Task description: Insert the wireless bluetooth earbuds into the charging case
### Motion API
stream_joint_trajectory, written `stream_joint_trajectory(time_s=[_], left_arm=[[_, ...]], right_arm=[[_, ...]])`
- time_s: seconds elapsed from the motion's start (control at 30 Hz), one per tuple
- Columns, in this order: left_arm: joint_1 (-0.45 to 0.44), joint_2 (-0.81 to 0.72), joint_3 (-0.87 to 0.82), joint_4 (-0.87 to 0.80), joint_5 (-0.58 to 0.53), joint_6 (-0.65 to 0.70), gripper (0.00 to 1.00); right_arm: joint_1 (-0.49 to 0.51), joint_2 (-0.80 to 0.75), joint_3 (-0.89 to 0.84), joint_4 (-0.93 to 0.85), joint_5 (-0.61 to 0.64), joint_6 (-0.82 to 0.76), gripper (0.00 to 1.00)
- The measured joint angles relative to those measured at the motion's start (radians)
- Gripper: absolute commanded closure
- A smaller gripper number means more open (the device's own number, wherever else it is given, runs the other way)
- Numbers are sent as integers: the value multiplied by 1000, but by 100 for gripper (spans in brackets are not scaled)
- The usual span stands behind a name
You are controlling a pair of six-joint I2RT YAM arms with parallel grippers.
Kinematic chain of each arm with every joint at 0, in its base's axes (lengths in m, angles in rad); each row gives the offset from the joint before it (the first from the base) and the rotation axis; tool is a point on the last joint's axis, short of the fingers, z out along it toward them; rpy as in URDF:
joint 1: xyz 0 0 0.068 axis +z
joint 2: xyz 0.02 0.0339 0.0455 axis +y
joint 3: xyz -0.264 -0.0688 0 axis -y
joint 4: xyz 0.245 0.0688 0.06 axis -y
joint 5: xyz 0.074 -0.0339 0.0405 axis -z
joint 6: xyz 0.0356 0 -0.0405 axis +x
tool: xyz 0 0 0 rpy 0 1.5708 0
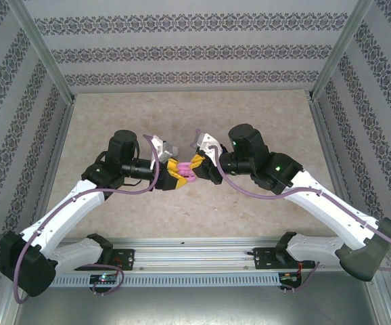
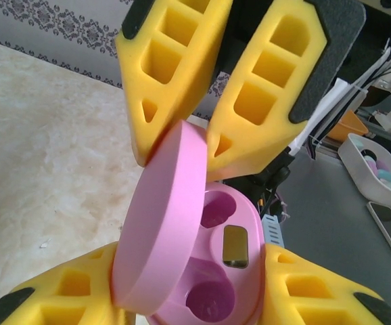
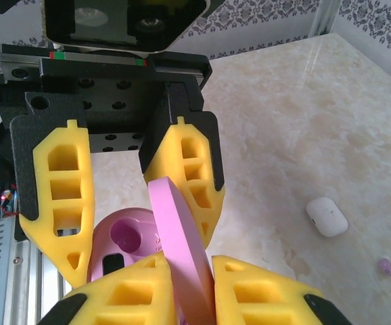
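The pink charging case (image 2: 202,261) sits between the two arms, held clear of the surface (image 3: 297,135). The left jaws are closed narrowly on its base, one yellow foam finger (image 2: 74,294) on each side. The right jaws pinch the upper edge of the lid (image 2: 165,217), which is hinged open and stands nearly on edge above the base. Inside the case are two round wells (image 2: 217,206), both empty, with one small metallic rectangle (image 2: 235,245) between them. The surface is a pale beige, marble-patterned sheet. It is enclosed by walls of grey-and-white striped damask wallpaper (image 1: 182,47) set in an aluminium frame (image 1: 43,51). In the right wrist view, one closed white case (image 3: 327,217) lies on the surface well to the right of the charging case. One pale purple earbud (image 3: 385,267) lies a little farther out, apart from the white case.
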Motion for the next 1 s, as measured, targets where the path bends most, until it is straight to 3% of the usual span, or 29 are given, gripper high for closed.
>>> stream_joint_trajectory(time_s=[0.27, 0.8, 0.9, 1.0], left_arm=[[0, 2, 10, -36, 18, 25, 59], [-14, -42, -1, 85, 20, -8, 16], [-14, -58, -20, 114, 16, -14, 15], [-14, -64, -32, 131, 7, -14, 21]], right_arm=[[0, -4, 6, -22, -10, -23, 100], [10, -60, -34, 89, 77, -23, 100], [14, -60, -34, 96, 81, -23, 100], [16, -60, -34, 96, 82, -22, 100]])
